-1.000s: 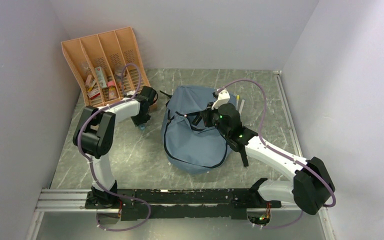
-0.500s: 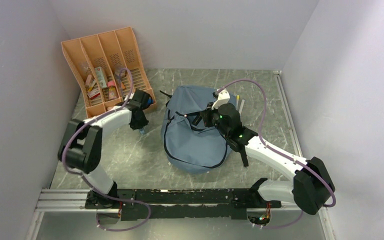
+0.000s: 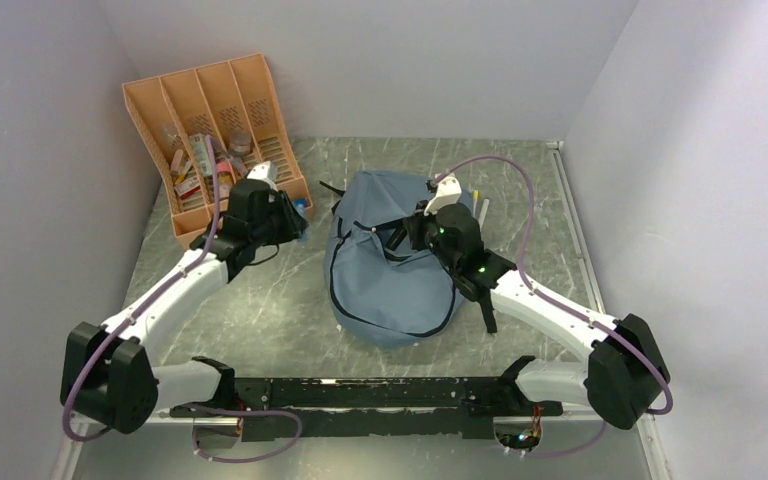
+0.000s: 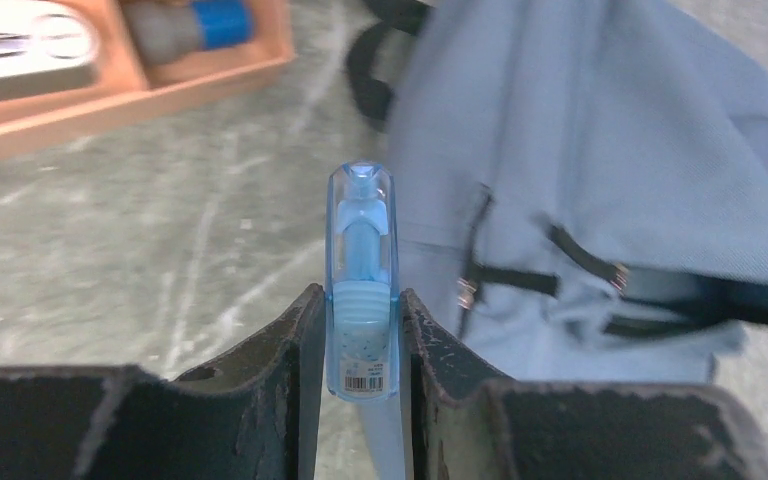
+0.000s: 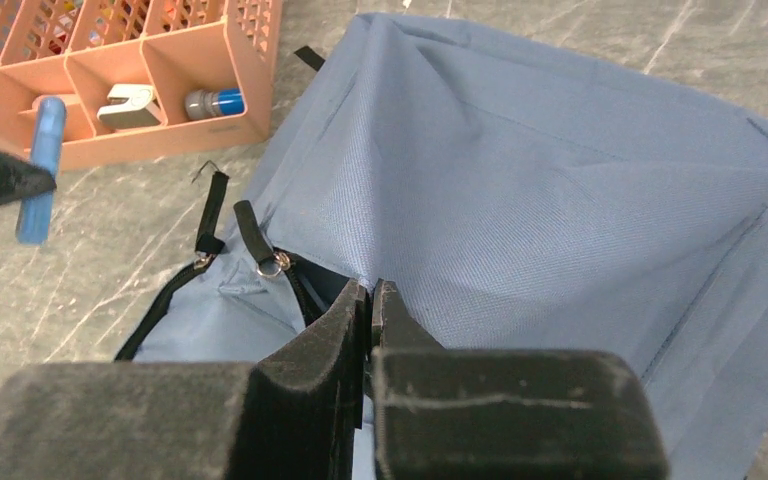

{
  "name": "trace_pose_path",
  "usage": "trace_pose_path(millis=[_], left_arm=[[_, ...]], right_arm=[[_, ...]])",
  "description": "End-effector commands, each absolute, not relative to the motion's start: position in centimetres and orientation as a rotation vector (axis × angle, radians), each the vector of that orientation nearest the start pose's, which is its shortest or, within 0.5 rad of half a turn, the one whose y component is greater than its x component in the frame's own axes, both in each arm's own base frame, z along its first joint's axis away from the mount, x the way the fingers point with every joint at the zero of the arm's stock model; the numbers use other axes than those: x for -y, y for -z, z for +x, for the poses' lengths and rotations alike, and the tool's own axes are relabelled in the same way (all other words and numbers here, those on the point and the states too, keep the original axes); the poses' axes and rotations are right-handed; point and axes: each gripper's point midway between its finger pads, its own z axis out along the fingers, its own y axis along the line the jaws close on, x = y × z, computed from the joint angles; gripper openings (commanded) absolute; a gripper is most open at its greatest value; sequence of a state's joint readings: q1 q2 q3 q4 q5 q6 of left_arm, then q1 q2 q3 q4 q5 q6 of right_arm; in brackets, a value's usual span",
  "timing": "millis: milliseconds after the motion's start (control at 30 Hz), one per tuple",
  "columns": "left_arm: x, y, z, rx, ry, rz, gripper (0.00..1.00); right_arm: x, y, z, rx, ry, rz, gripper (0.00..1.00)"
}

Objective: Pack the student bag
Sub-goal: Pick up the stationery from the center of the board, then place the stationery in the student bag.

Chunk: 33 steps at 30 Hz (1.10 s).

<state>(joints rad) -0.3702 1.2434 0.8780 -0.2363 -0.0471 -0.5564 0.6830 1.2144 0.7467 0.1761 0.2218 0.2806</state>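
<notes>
A grey-green stone-patterned table (image 3: 260, 300) carries everything. The bag (image 3: 390, 290), grey-blue cloth with a dark zipper running round its edge, lies about in the middle of the table and is the largest item on it. To the left of the bag and a little further back leans an orange slotted rack (image 3: 175, 110) with small items in its slots.

The left arm (image 3: 170, 295) reaches in from the near left corner towards the left side of the bag. The right arm (image 3: 540, 310) comes from the near right corner and ends over the bag's upper part.

The right gripper (image 5: 370, 295) has its fingers pressed together on the cloth of the bag just beside the zipper opening, and the cloth rises in a peak towards the fingertips. The left gripper (image 4: 360, 300) hangs over the table just left of the bag, between bag and rack, its fingers clamped on a clear blue tube (image 4: 360, 230). The tube sticks out past the fingertips, capped end outward, with a barcode label on the part between the fingers.

Two black zipper pulls (image 5: 278, 263) lie at the bag's opening, left of the right fingertips. In the rack's slot nearest the bag lies a small grey and blue item (image 5: 215, 102), and a white one (image 5: 130, 103) sits in the next slot away.
</notes>
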Motion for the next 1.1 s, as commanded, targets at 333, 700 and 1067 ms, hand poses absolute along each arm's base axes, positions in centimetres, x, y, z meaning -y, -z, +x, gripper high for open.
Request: trace_pose_path(millis=[333,700,1067], left_arm=[[31.9,-22.6,25.2,-1.929,1.128,0.283,0.05],[37.0,-20.7,26.6,-1.948,1.221,0.313,0.05],[38.6,-19.3,31.6,-1.971,1.081,0.178,0.05]], right_arm=[[-22.9,-27.0,34.4,-1.685,-0.465,-0.146,0.0],[-22.5,-27.6,33.5,-1.654,-0.505,-0.113,0.0],[-22.4,-27.8,32.7,-1.646,-0.555,-0.097,0.0]])
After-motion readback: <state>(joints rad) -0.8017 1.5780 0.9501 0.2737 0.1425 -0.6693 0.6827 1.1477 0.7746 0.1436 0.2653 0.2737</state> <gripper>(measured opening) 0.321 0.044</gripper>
